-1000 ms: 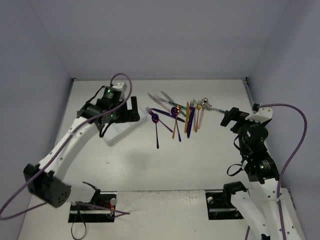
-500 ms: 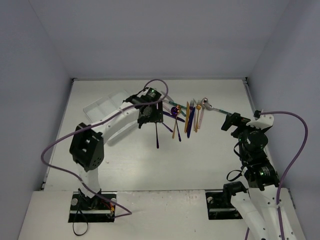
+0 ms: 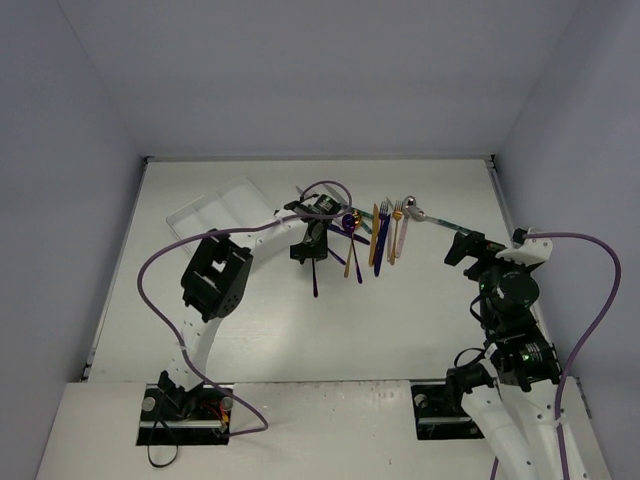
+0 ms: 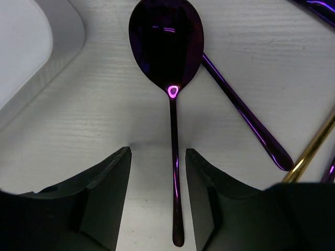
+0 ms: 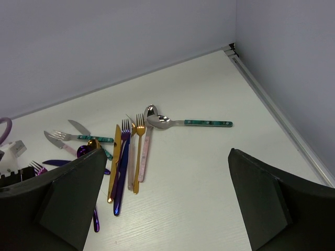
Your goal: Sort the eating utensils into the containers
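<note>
Pale worktop [image 3: 300, 330] beneath both arms, walled on three sides

White tray [image 3: 215, 207] with three long compartments, flat on the worktop, off to the left of the left gripper [image 3: 308, 250] and a little beyond it, near but apart; only a rounded corner caught at the edge of the left wrist view

Left gripper down at the worktop on the left fringe of the utensil cluster, jaws partly apart and straddling the slim handle of a purple spoon [image 4: 166, 42]. Daylight on both sides of the handle, much less on the side of the right-hand finger [image 4: 201, 198], so not clamped on it. Spoon flat on the worktop, bowl out ahead of the fingertips, handle running back between them

Right gripper [image 5: 167, 154] raised off the worktop, jaws spread wide with nothing between them, well clear of the cutlery; whole cluster out ahead of it and toward its left

Closest ahead of the right gripper, a teal-handled spoon [image 5: 183, 123] lying crosswise, silver bowl pointing left. Further left, packed side by side and roughly parallel: pinkish utensil [image 5: 145, 144], gold fork [image 5: 137, 157], dark blue fork [image 5: 121, 172], gold knife [image 5: 113, 162]. Beyond those, a teal-handled fork [image 5: 78, 137] lying across

Just right of the left gripper, a second purple handle [image 4: 246, 117] slanting away, its end beside a gold handle [image 4: 311, 151]
</note>
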{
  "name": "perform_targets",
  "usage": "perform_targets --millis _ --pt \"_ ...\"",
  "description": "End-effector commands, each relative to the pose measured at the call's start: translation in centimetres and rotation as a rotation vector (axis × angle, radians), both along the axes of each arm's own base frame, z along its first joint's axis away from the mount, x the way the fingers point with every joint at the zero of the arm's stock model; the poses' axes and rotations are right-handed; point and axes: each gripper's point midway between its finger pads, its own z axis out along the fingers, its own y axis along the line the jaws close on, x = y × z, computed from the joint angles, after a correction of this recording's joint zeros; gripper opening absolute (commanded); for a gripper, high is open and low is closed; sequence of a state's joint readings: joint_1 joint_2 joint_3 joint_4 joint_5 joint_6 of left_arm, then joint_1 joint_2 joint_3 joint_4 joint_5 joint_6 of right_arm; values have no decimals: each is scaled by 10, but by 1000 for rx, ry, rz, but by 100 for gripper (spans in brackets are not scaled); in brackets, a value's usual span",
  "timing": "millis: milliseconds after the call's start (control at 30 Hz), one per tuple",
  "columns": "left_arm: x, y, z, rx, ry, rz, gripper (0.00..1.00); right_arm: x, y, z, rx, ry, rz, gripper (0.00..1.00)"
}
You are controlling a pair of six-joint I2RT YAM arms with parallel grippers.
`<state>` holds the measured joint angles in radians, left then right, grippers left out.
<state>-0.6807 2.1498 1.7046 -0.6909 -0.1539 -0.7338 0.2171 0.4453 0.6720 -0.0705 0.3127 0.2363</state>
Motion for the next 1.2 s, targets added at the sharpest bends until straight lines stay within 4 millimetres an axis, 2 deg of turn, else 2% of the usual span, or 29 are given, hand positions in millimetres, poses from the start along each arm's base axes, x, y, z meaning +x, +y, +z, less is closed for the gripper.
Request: perform_targets --millis 0,133,267,433,533,633,767,867,1000,1167 --pt "18 -9 22 -28 -78 25 42 2 -2 20 26 -88 -23 100" --pt "20 -10 14 -17 -70 31 38 3 -1 19 29 -87 -18 100" --pt "20 -8 0 4 -50 39 25 1 -2 20 33 -93 -27 100" --pt "16 -7 -11 5 -22 50 1 0 -3 21 31 -97 -31 100" --pt "15 -4 -6 12 -34 54 0 0 -3 21 31 -98 -31 100" --pt "16 -1 21 -4 -87 59 0 0 -4 21 34 -101 -37 100" --pt "14 4 78 -55 -186 54 0 -1 -5 22 35 -105 -42 100" --pt "12 20 129 -82 -296 79 0 -1 -4 22 34 -106 -37 100" --pt "11 62 162 -89 -365 155 0 -3 -7 24 29 -113 -52 100" --pt "24 141 165 -58 -372 319 0 -4 -8 26 27 -118 -52 100"
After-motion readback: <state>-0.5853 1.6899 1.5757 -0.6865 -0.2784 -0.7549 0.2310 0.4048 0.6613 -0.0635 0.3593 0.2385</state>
